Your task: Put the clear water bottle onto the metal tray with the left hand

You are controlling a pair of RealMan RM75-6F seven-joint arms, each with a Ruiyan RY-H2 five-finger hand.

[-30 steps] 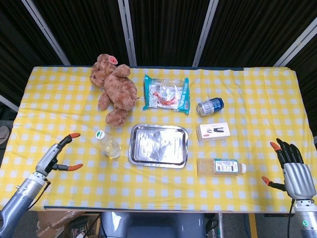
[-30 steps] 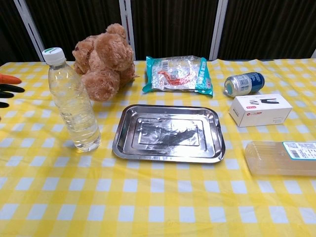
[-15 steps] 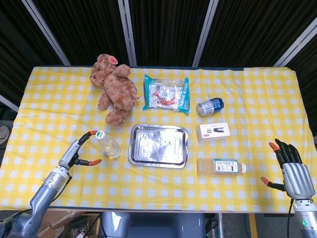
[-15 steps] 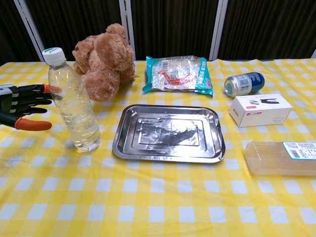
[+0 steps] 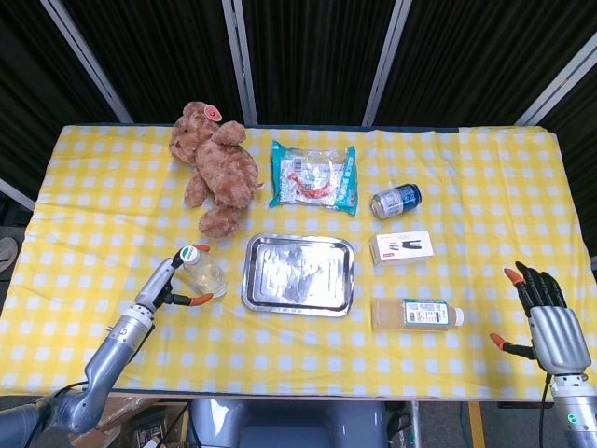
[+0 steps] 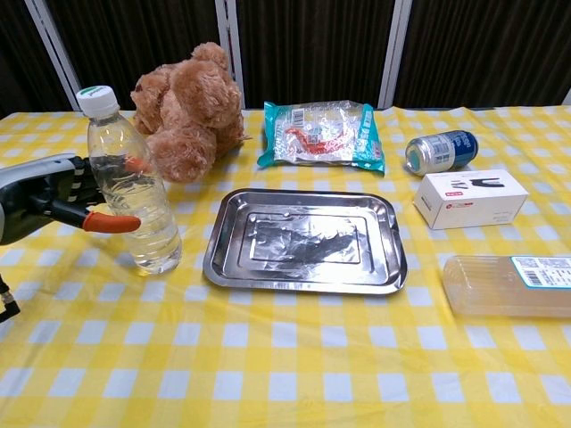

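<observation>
The clear plastic water bottle with a white-and-green cap (image 6: 132, 183) stands upright on the yellow checked tabletop (image 6: 285, 357), just left of the rectangular metal tray (image 6: 303, 239). The left robot hand (image 6: 62, 192) brackets it, fingers apart on both sides; whether they touch I cannot tell. The right robot hand (image 5: 550, 322) rests spread and empty near the tabletop's right edge.

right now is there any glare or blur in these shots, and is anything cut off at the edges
Chest view: the metal tray mirrors light in pale patches on its floor; the clear water bottle is sharp, with the left hand cropped at the left edge, and a lying bottle cut off at right. Head view: even lighting, soft shadows, the right hand fully in frame.
</observation>
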